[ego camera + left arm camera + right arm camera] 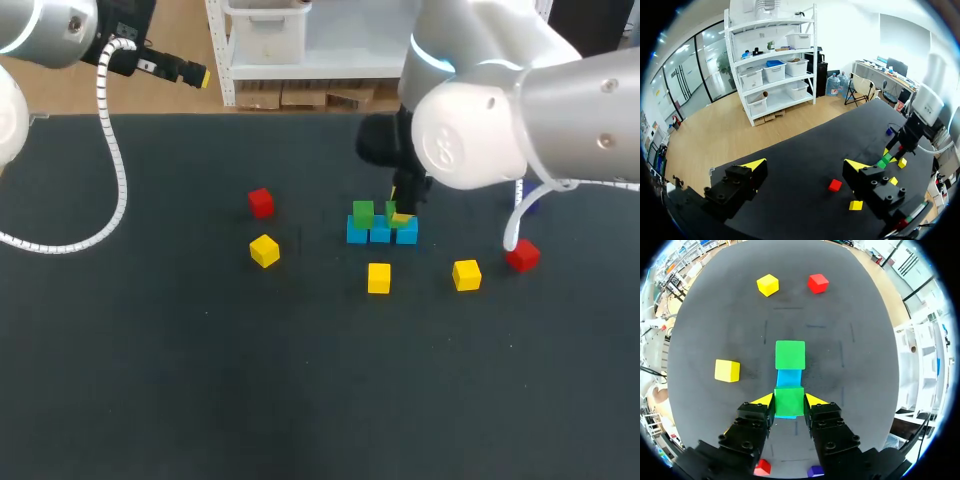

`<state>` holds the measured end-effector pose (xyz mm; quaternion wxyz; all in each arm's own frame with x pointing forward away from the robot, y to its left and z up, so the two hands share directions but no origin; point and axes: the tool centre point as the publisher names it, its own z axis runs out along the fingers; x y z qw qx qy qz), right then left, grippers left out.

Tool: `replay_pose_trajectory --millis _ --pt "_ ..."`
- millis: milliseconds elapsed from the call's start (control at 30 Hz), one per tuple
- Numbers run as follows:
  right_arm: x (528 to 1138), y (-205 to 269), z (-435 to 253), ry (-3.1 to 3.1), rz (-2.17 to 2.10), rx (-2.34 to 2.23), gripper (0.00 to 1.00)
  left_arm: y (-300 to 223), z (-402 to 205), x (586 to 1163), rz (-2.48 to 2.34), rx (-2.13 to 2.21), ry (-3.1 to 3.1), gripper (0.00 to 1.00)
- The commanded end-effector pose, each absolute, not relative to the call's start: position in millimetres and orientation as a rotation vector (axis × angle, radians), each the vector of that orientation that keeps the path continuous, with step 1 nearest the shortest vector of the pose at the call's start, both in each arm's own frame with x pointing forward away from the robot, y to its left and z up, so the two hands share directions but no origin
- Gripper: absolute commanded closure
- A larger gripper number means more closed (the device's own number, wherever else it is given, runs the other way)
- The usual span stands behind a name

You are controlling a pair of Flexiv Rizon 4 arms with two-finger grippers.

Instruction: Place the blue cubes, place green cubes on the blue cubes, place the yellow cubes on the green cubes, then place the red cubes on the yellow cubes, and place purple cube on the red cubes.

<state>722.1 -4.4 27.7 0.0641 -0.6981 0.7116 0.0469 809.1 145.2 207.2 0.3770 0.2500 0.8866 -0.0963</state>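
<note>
Two grippers visible. Left gripper point(806, 165) far left, fingers spread wide. Three blue cubes point(380, 234) in row at centre, green cube point(363, 212) atop leftmost. Right gripper point(789, 400) pinches second green cube point(789, 402) over rightmost blue cube; contact not discernible.

The right gripper point(789, 402) points down, pinching a green cube point(789, 399); the left gripper point(806, 166) hangs high, spread wide.

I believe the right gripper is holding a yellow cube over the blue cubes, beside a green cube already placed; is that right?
Not quite: the right wrist view shows the right gripper holding a green cube, not a yellow one, over the blue cubes, beside the placed green cube.
</note>
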Motion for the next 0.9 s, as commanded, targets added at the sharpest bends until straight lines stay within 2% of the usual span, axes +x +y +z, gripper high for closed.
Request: replay_pose_trajectory --millis 33,900 --pt "724.0 -2.7 27.4 2.149 0.151 -2.115 1.0 144.9 206.8 810.0 -0.246 0.638 2.267 0.0" --pt "719.4 -7.3 28.9 2.154 0.161 -2.103 1.0 144.9 206.8 810.0 -0.246 0.638 2.267 0.0"
